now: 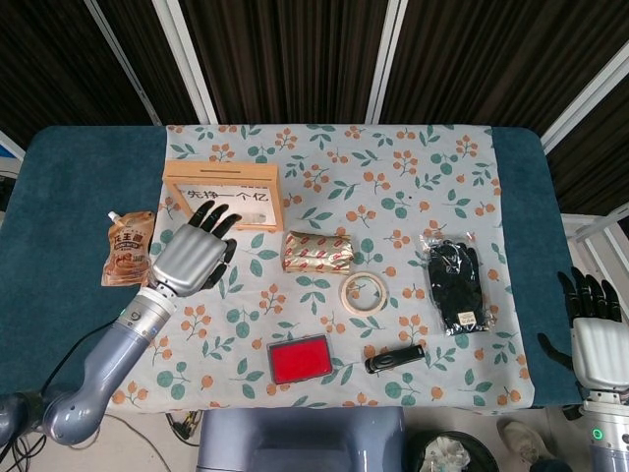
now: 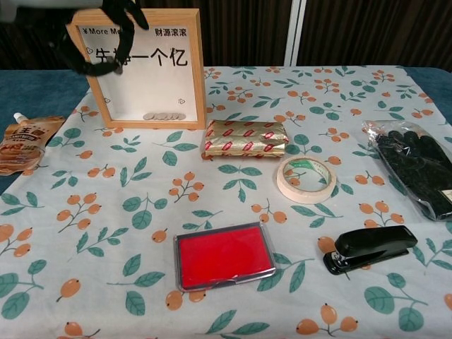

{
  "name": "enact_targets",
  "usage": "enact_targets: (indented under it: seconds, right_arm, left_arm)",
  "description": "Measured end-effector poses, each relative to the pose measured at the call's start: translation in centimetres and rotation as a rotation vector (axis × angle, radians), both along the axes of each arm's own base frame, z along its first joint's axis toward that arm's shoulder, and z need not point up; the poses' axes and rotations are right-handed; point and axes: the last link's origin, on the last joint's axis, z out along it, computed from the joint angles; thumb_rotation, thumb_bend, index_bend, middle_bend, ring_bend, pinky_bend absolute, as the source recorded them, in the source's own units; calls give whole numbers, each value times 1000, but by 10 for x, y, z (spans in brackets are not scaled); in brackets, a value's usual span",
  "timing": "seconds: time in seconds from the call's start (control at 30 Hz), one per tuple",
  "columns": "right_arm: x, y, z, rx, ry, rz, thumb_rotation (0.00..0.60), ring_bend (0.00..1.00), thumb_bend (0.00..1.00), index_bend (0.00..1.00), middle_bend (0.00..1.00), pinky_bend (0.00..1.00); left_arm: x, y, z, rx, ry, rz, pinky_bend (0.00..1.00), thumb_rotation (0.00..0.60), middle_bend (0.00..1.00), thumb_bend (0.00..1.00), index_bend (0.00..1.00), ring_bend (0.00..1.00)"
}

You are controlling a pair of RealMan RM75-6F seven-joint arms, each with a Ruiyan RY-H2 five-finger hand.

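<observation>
Your left hand (image 1: 194, 254) hangs above the cloth with its fingers spread and loosely curved, holding nothing; its fingertips lie over the lower edge of the wooden frame (image 1: 224, 194), which stands near the sauce pouch (image 1: 128, 248). Your right hand (image 1: 593, 334) rests off the table's edge, fingers apart, empty.

A test room where I practise with everyday things

I sit at a table (image 1: 69, 324) with a blue top and a leafy cloth (image 1: 393, 177) spread on it. Mixed things are laid out apart, like a test: a wooden frame (image 1: 222, 194) right by my left hand (image 1: 193, 256), a snack pouch (image 1: 129, 248) on its other side, and farther off a tape roll (image 1: 363, 292), a stapler (image 1: 395, 358) and a red ink pad (image 1: 300, 359). Dark slatted panels (image 1: 295, 59) stand behind the table.
</observation>
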Motion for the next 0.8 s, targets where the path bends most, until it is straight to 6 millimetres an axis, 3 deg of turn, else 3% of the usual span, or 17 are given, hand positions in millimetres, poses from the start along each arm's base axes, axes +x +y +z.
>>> enact_targets:
  seconds: [0.33,0.57,0.8]
  right_arm:
    - [-1,-1,1,-6,10,-4,600,0,302,0,0,0]
    - [-8,-4,3,-21,22,-26,600,0,301,0,0,0]
    - [-14,-7,4,-25,41,-43,600,0,301,0,0,0]
  left_arm:
    - [32,36,34,84,-16,69,0,600,129,531,718,0]
    - [48,85,59,172,-11,157,0,600,128,530,719,0]
    - [46,125,72,228,-8,244,0,600,127,530,719,0]
